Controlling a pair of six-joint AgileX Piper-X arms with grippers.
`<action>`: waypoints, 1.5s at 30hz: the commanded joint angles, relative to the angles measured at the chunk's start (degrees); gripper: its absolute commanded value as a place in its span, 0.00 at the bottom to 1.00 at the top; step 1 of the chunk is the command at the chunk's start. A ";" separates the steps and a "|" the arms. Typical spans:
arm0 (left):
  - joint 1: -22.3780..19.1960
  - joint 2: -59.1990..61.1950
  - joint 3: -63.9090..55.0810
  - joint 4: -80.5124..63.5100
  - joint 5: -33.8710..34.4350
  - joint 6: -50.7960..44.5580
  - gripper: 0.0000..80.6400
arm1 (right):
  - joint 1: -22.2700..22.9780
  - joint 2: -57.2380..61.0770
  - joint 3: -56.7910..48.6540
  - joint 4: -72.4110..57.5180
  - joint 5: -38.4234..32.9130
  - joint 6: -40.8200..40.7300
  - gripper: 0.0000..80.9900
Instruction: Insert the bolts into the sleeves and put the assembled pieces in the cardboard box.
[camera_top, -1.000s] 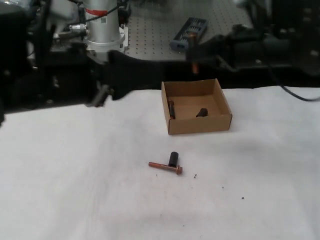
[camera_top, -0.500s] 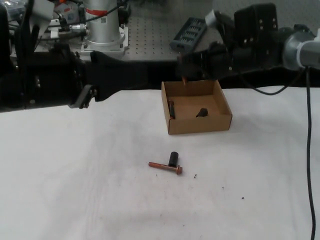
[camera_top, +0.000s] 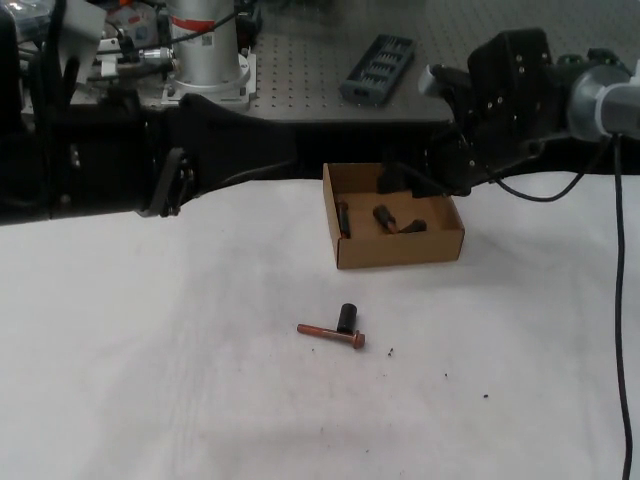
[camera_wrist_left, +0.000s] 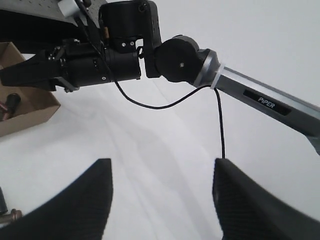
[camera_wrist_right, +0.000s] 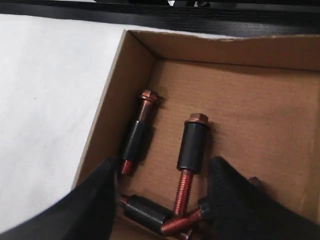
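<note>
Copper-coloured metal bolt (camera_top: 328, 333) lies loose near the middle of the white-covered table (camera_top: 120, 400), in front of the open brown cardboard box (camera_top: 400, 250). A short black tube sleeve (camera_top: 347, 317) touches it by the head end.

The box sits toward the back edge & has at least 3 put-together bolt-and-sleeve pieces (camera_wrist_right: 192, 150) inside.

Right gripper (camera_wrist_right: 162, 165) hangs over the box. Its fingers (camera_wrist_right: 95, 200) are spread apart, holding nothing. Left gripper (camera_wrist_left: 161, 167) is by the back left edge. Its fingers (camera_wrist_left: 75, 210) are apart too, w/ nothing in them.

I think the bolt is small, hard, light & smooth. It's round, so it may roll or slip. Best grab: across the bare stem, mid-way, away from the sleeve. For the sleeve, pinch its round sides.
</note>
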 joint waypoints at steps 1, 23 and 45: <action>0.17 -0.78 -0.71 -0.31 0.99 -1.28 0.53 | -0.55 -2.96 -1.01 0.25 -0.35 0.06 0.49; 0.17 1.20 -0.71 18.62 -11.72 39.62 0.47 | 1.63 -24.97 8.42 26.74 2.23 -14.13 0.41; -14.55 29.96 -19.40 26.70 -21.96 46.50 0.46 | 1.45 -59.99 32.16 26.89 0.62 -7.40 0.41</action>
